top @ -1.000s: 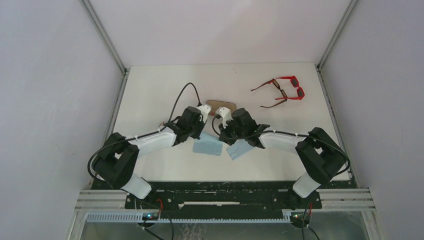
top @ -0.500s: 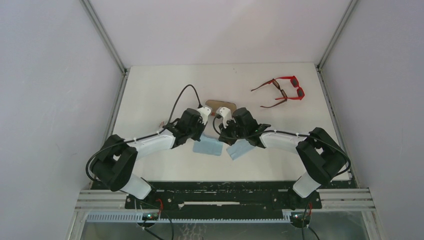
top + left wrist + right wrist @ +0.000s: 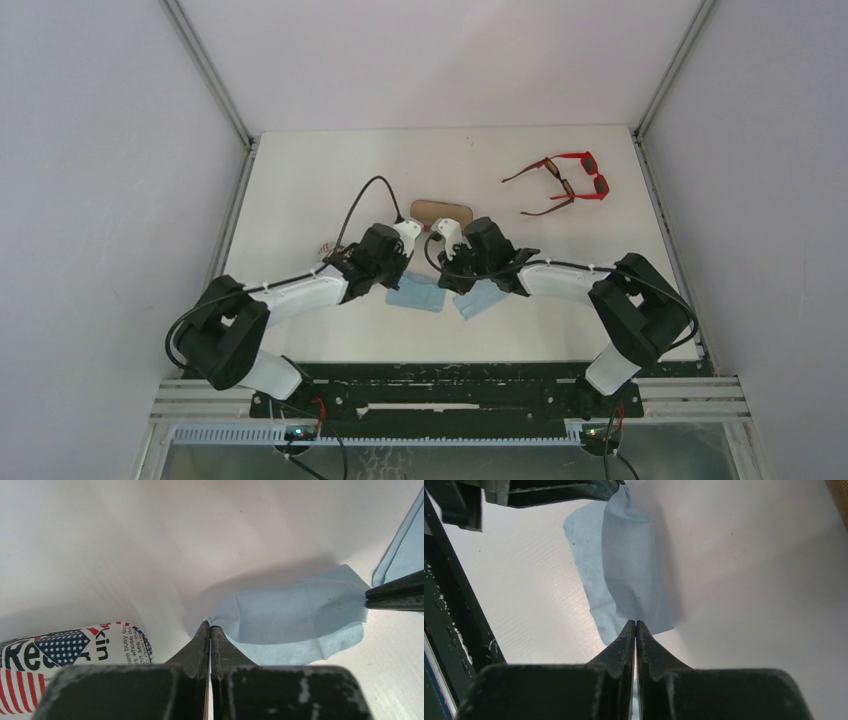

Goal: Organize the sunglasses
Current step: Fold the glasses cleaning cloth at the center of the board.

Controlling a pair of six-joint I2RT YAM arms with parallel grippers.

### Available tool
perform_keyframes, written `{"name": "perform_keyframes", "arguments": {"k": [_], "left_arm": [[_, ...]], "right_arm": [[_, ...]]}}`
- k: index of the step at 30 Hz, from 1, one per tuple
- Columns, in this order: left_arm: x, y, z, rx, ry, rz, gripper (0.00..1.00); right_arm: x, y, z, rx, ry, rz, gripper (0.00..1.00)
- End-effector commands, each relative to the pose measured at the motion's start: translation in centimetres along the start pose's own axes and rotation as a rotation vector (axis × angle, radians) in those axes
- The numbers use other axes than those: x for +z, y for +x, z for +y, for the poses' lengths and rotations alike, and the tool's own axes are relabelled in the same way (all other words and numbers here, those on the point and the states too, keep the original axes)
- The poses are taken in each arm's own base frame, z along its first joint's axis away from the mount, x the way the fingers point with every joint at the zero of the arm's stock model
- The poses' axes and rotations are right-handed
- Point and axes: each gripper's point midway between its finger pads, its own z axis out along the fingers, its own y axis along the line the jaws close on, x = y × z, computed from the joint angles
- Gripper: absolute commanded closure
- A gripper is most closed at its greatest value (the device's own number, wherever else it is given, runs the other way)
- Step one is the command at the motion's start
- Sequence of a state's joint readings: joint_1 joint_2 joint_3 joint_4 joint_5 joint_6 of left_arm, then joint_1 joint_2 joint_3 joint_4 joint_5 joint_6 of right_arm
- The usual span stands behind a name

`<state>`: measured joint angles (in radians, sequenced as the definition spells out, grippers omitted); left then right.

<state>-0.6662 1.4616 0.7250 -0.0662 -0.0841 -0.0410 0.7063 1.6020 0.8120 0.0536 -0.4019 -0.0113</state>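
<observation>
Sunglasses [image 3: 563,182] far from right gripper [image 3: 635,622]

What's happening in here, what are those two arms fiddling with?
Both arms are handling one blue cloth. The left gripper is shut on one end and the right gripper on the opposite end, with part of the cloth raised off the table between them. The red sunglasses and the brown pair lie untouched at the far right.
</observation>
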Motion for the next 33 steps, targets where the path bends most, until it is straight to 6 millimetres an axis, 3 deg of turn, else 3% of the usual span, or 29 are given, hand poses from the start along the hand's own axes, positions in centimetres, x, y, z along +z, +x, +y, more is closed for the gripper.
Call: {"name": "perform_keyframes", "arguments": {"k": [1,11,33], "left_arm": [[-0.8,-0.1,-0.4,-0.022,0.007,-0.015,1.00],[-0.6,0.6,-0.4,-0.026,-0.017,0.031,1.00],[-0.6,1.5,-1.3,-0.042,-0.024,0.056,1.00]], "right_arm": [[0.4,0.3,0.1,0.017,-0.017,0.014,1.00],[1.0,1.6,0.2,0.039,-0.039,0.066,1.00],[1.1,2.0,2.1,0.043,-0.111,0.086,1.00]]}}
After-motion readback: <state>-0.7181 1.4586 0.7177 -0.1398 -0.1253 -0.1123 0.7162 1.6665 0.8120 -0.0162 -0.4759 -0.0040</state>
